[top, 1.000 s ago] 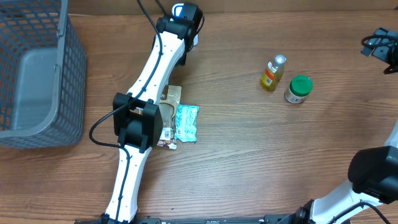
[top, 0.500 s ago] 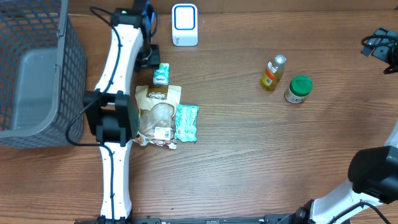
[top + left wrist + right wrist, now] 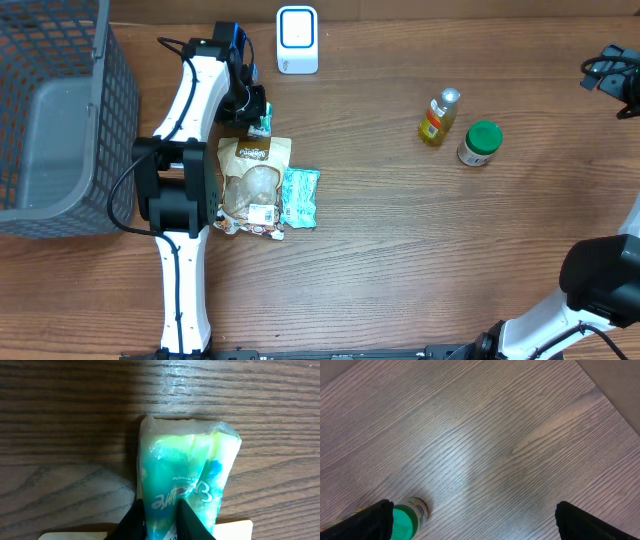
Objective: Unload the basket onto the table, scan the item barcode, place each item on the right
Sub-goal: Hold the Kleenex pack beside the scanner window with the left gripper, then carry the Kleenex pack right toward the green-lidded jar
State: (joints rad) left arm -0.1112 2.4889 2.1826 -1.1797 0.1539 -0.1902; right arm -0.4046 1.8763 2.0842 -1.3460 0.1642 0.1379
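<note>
A small green-and-teal packet lies on the wooden table just above a brown pouch. My left gripper is down on it. In the left wrist view the packet fills the middle, and my left gripper is shut on its lower end, one dark finger pressing each side. The white scanner stands at the table's back edge, right of the left arm. My right gripper hovers at the far right, and in its wrist view the right gripper is open wide over bare wood.
A grey mesh basket stands at the left. A second teal packet lies beside the pouch. A yellow bottle and a green-lidded jar stand at the right. The jar shows by the right gripper's left finger.
The left arm swung away from the scanner to the left, uncovering the small packet and pouch. Its gripper then came down on the packet and closed. The right arm stayed still.
</note>
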